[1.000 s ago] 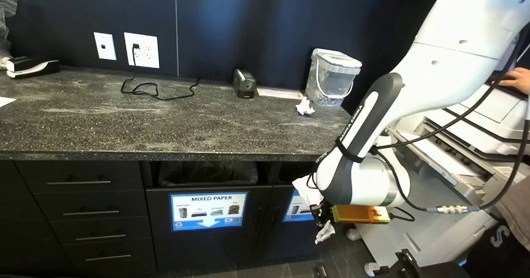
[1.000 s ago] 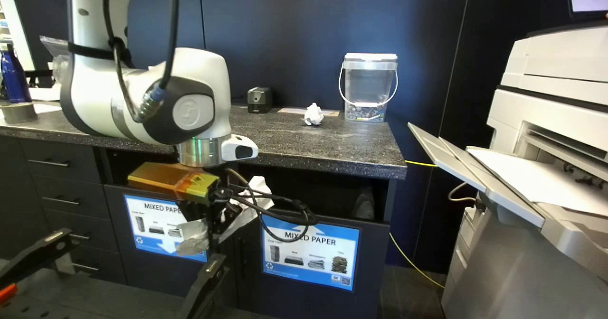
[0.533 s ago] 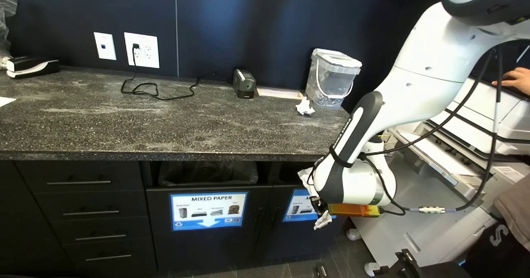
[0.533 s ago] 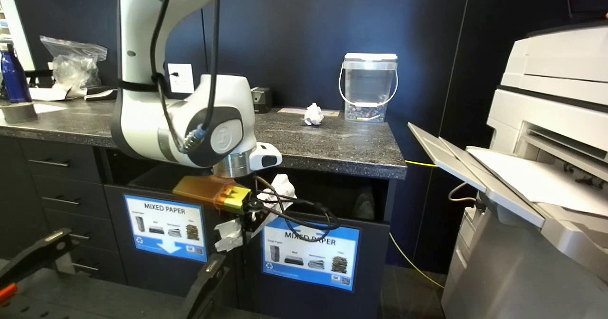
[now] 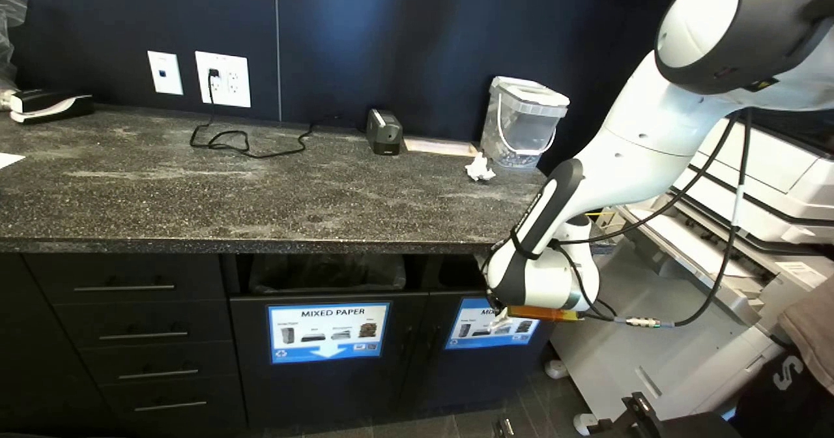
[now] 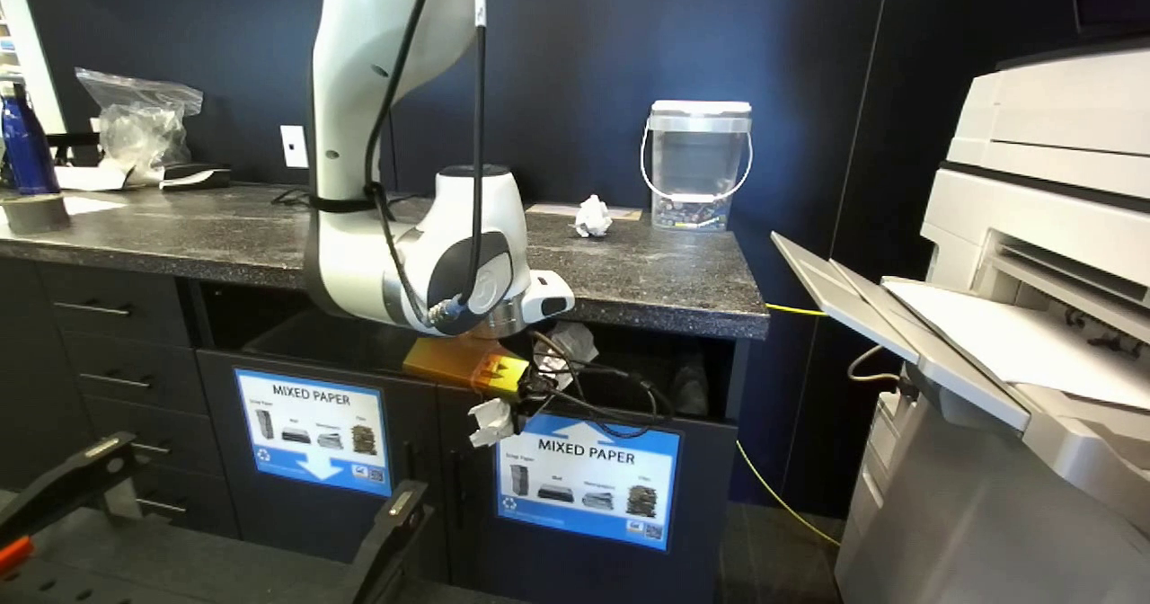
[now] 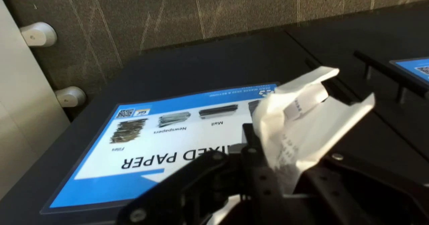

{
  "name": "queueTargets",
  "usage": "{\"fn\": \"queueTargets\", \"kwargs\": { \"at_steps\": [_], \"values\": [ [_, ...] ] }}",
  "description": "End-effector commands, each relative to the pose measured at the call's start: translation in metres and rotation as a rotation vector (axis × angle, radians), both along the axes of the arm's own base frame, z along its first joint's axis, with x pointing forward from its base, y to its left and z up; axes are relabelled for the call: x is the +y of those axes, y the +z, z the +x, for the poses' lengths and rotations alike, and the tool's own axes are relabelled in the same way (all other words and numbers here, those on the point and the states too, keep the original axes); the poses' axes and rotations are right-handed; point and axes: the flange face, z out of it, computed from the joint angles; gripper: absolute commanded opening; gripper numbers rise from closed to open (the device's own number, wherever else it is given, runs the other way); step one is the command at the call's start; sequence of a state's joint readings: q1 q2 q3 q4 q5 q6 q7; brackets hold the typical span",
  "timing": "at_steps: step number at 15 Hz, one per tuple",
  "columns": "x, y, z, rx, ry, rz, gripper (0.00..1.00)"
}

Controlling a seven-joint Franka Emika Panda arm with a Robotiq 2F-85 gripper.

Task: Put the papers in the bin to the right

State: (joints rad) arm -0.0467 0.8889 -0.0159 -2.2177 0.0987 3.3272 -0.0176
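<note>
My gripper (image 7: 290,158) is shut on a crumpled, printed white paper (image 7: 301,124), which sticks out on both sides of the fingers. In an exterior view, one end of this held paper (image 6: 494,421) hangs in front of the cabinet; its other end stands at the opening of the right-hand bin (image 6: 705,465), above the blue-and-white label. Whether that end is inside the slot I cannot tell. Another white paper wad (image 6: 593,217) rests on the counter, seen in both exterior views. From the opposite angle, the arm partly covers the right-hand bin (image 5: 427,353).
The counter's front edge (image 6: 665,312) overhangs the slot just above the gripper. A second mixed paper slot (image 5: 326,272) lies to the left. A clear lidded bucket (image 6: 701,168) and a pencil sharpener (image 5: 384,133) stand at the back wall. Printer trays (image 6: 907,334) jut out at the right.
The arm has carried the held paper from between the two labels rightward and slightly down, closer to the right-hand slot. The wad on the counter has stayed put.
</note>
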Motion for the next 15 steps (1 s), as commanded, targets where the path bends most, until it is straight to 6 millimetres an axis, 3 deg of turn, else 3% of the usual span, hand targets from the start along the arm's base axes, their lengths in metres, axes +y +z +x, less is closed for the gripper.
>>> {"fn": "queueTargets", "kwargs": {
  "at_steps": [1,7,12,15],
  "values": [
    [-0.004,-0.004,0.033,-0.087,0.010,-0.008,0.12],
    [-0.013,-0.003,0.073,-0.224,0.011,-0.019,0.12],
    [-0.021,-0.013,0.073,-0.321,0.012,-0.012,0.12],
    [-0.023,-0.005,0.073,-0.373,0.024,0.000,0.13]
  ]
}}
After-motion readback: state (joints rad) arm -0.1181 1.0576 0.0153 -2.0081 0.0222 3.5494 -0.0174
